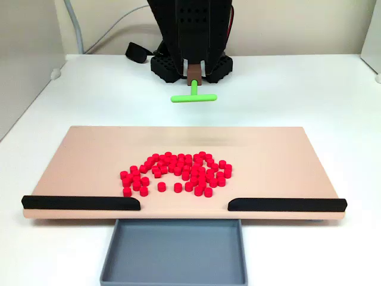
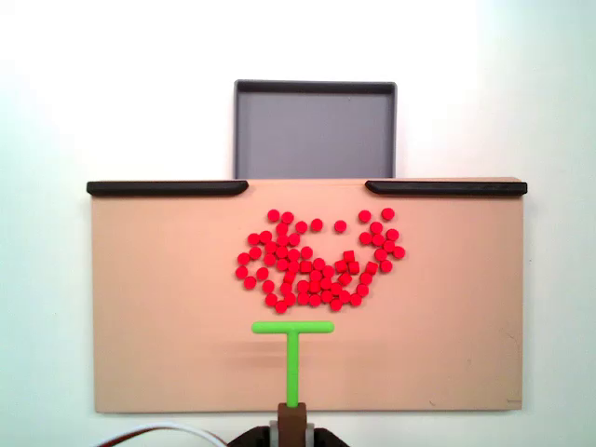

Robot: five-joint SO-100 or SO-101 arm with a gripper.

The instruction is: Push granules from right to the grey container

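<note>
Granules [image 2: 317, 262] lie in a loose red cluster on the middle of the tan board [image 2: 149, 317], somewhat nearer the edge that carries the two black strips [image 2: 168, 187] than the robot's edge. Those strips line that edge but leave a gap between them, and the grey container [image 2: 315, 130] sits on the white desk [image 1: 309, 89] right against the gap, so anything swept through should drop straight into it; the strips likely stop strays from spilling elsewhere. The container holds nothing yet.

A green T-shaped pusher [image 2: 292, 345] sticks out of a brown holder at the arm's tip, its crossbar facing the cluster from the robot's side, just short of the nearest granules and apart from them. It looks placed so that a forward stroke drives the pile toward the gap. The jaws clamp the holder that carries the pusher, though just how wide they stand cannot be told. No pushing contact has begun.
</note>
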